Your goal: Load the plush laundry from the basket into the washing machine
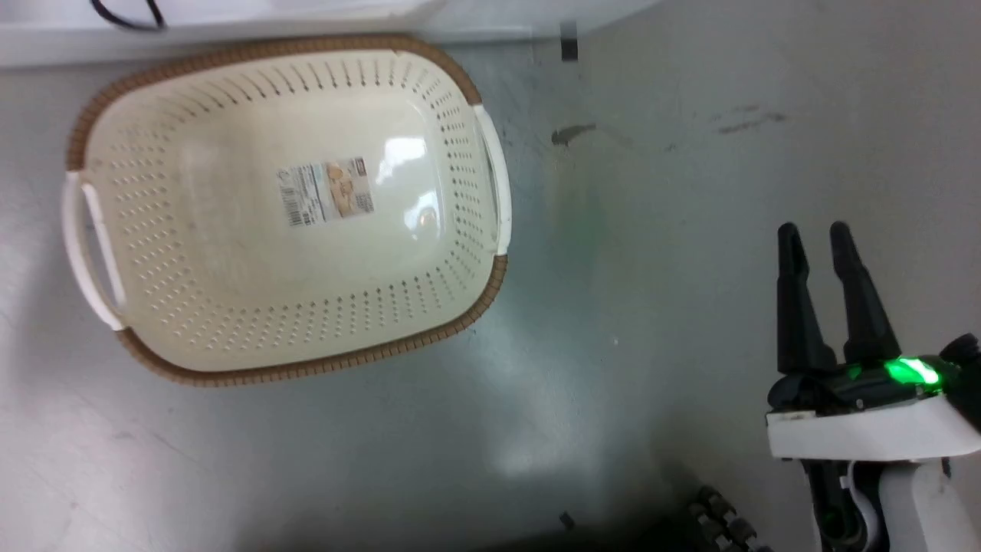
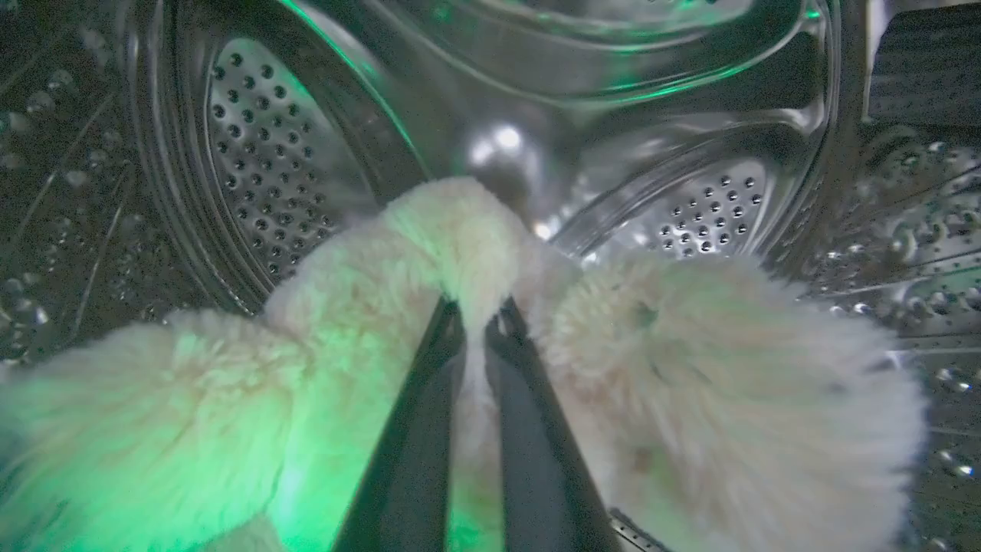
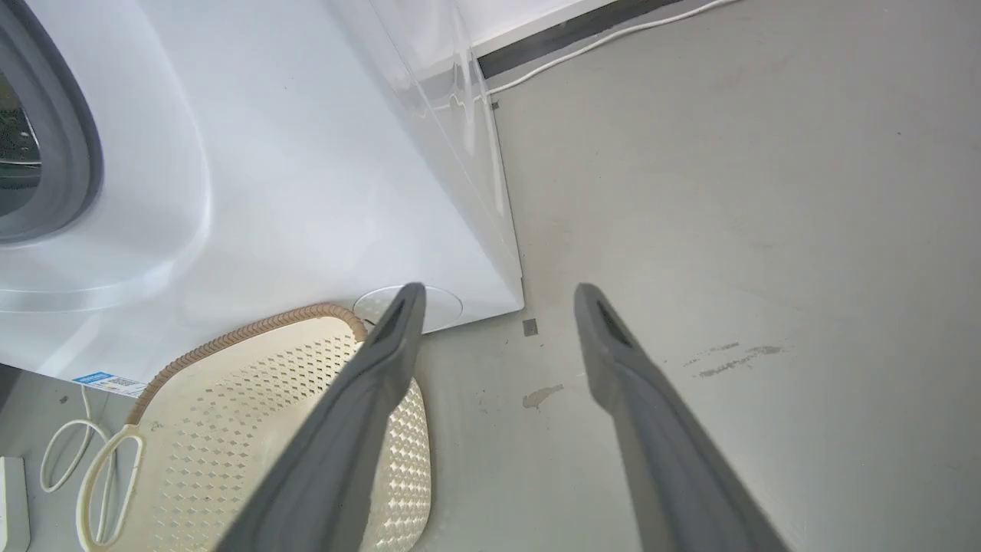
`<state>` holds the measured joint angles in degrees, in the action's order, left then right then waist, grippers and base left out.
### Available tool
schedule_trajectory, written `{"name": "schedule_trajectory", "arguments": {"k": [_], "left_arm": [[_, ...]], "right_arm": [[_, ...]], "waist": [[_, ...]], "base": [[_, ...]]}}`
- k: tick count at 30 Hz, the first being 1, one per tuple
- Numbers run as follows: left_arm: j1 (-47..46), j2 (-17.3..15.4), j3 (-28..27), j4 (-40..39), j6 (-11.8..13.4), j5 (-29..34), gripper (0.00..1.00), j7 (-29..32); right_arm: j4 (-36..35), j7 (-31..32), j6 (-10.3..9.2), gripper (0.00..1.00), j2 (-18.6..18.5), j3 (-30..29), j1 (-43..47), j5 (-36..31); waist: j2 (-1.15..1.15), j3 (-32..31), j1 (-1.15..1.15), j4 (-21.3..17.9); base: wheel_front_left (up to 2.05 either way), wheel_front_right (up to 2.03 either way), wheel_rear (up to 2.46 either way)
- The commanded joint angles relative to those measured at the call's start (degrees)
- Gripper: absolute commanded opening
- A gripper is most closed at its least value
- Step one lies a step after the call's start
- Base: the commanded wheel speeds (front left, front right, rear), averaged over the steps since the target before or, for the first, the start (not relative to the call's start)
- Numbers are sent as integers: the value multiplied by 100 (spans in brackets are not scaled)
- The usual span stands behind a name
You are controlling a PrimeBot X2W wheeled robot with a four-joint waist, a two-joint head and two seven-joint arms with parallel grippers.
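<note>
The cream basket with its brown rim lies on the floor at the upper left of the head view, with nothing in it but a label sticker; part of the basket also shows in the right wrist view. Inside the shiny steel drum of the washing machine, my left gripper is shut on a fold of the fluffy cream plush laundry, which spreads to both sides of the fingers. My right gripper hangs open over the floor at the right, holding nothing. The washing machine's white front rises beside the basket.
Grey floor stretches to the right of the basket, with a few dark scuffs. A white cable runs along the wall behind the machine. A loose white cord lies by the basket's handle.
</note>
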<state>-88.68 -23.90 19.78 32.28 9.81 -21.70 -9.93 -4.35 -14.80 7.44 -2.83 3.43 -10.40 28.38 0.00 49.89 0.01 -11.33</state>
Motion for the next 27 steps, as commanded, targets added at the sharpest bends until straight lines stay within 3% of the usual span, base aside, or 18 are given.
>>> {"name": "schedule_trajectory", "arguments": {"k": [1, 7, 15, 16, 17, 18, 27], "left_arm": [[-184, -39, 10, -18, -29, 46, 0, -4], [-803, -198, 81, 95, -77, 170, 0, 225], [-1130, -158, 96, 409, -125, 63, 0, 577], [-1154, -139, 87, 470, -100, 37, 22, 646], [-1173, -117, 79, 506, -102, 8, 53, 666], [-1181, -90, 71, 557, -107, -31, 100, 705], [-913, 146, 110, 885, -344, -336, 100, 747]], "right_arm": [[-45, -20, 5, 100, -5, -9, -109, 26], [-231, -20, 5, 100, -5, 13, -144, 129], [-241, -20, 5, 100, -5, 67, -172, 186], [-237, -20, 5, 100, -5, 76, -179, 193], [-235, -20, 5, 100, -5, 81, -191, 204], [-234, -20, 5, 100, -5, 75, -203, 213], [-175, -20, 5, 100, -5, 3, -313, 108]], "waist": [[0, 197, -1, -66], [0, 646, -1, -194], [0, 778, -1, -276], [0, 777, -1, -274], [0, 776, -1, -269], [0, 770, -1, -253], [0, 448, -1, -66]], "base": [[0, 0, 0], [0, 0, 0], [0, 0, 0], [0, 0, 0], [0, 0, 0], [0, 0, 0], [0, 0, 0]]}}
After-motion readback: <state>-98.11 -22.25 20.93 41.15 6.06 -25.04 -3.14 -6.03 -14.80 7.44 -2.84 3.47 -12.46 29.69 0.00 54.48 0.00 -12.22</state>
